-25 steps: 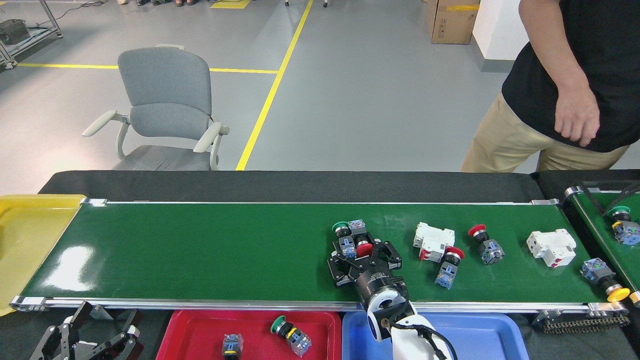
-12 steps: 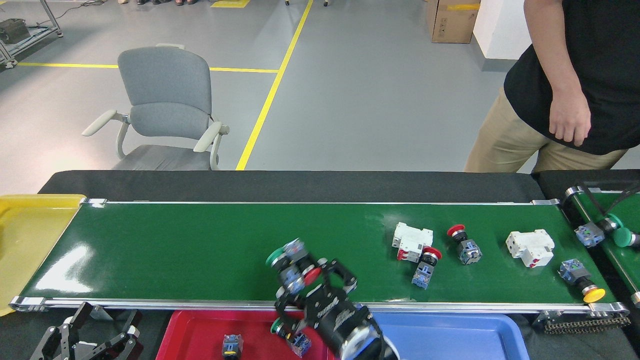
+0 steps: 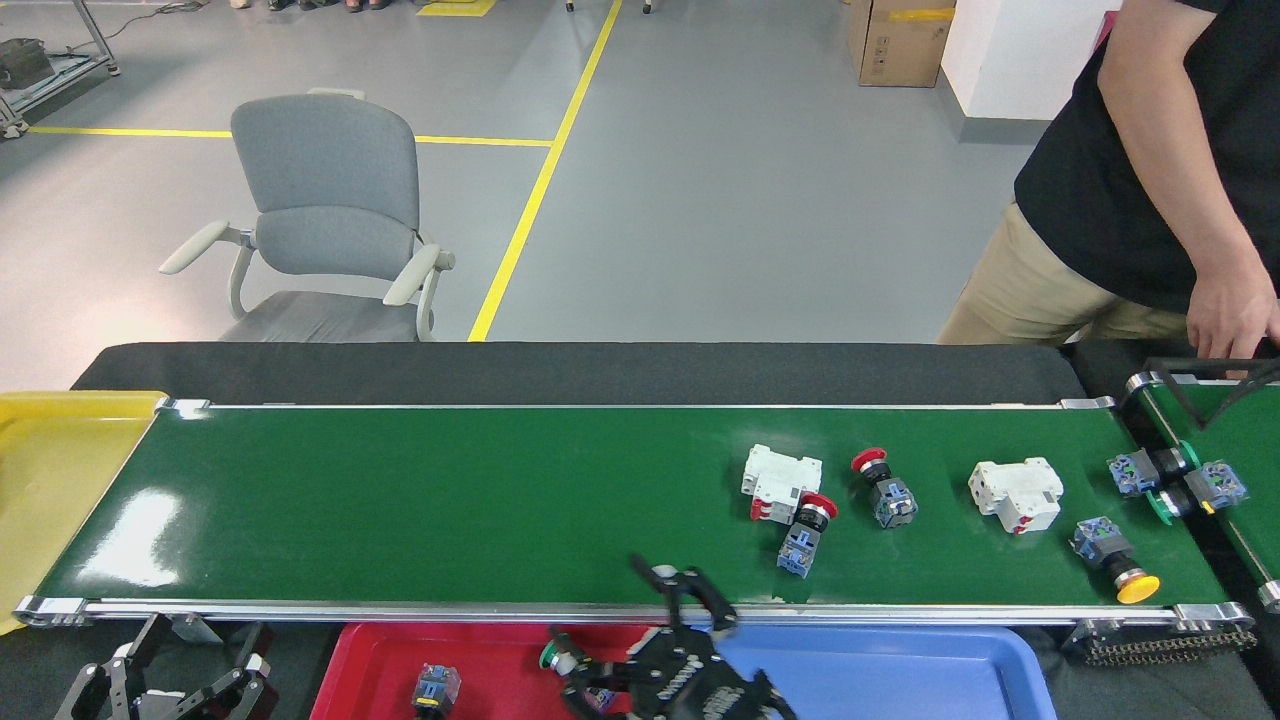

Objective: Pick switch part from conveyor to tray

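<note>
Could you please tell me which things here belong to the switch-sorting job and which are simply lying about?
Part of the job:
- conveyor
- red-capped switch
- second red-capped switch
- yellow-capped switch
- red tray
- blue tray
- right gripper, jaws spread

Lying about:
- grey chair
- cardboard box
- yellow tray

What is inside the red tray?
In the red tray lies one small switch part, and a green-capped one shows beside the right gripper. The gripper covers the rest of that side.
</note>
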